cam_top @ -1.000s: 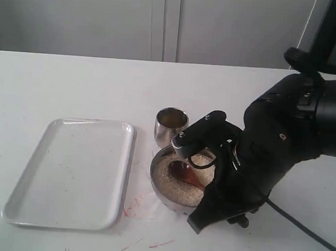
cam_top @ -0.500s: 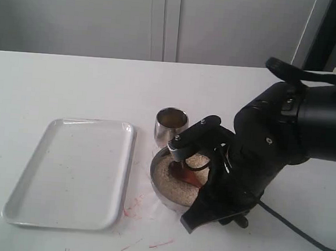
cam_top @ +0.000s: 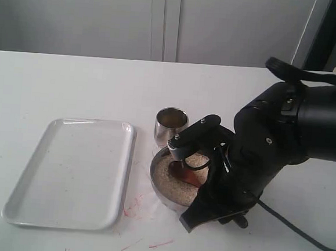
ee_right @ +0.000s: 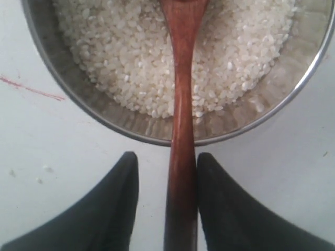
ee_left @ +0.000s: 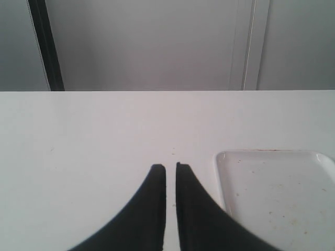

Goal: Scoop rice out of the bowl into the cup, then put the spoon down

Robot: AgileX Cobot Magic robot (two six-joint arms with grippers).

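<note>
The white table [cam_top: 72, 83] carries a white rectangular tray [cam_top: 71, 170] near its front edge. Beside the tray stands a wide shiny steel bowl [cam_top: 158, 193] of pale rice grains [cam_top: 169, 181], with a small steel cup [cam_top: 171, 126] just behind. A reddish-brown wooden spoon [ee_right: 180, 104] lies in the rice, its handle between the right jaws, which stand apart. The left jaws are together.

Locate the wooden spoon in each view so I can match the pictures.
Exterior view: spoon lies in the bowl, right of centre, handle hidden behind the right arm.
Left wrist view: not in it; only table and tray.
Right wrist view: spoon runs from the rice over the bowl rim to between the right gripper's jaws.
Shared landmark: the bowl, in exterior and right wrist views.
</note>
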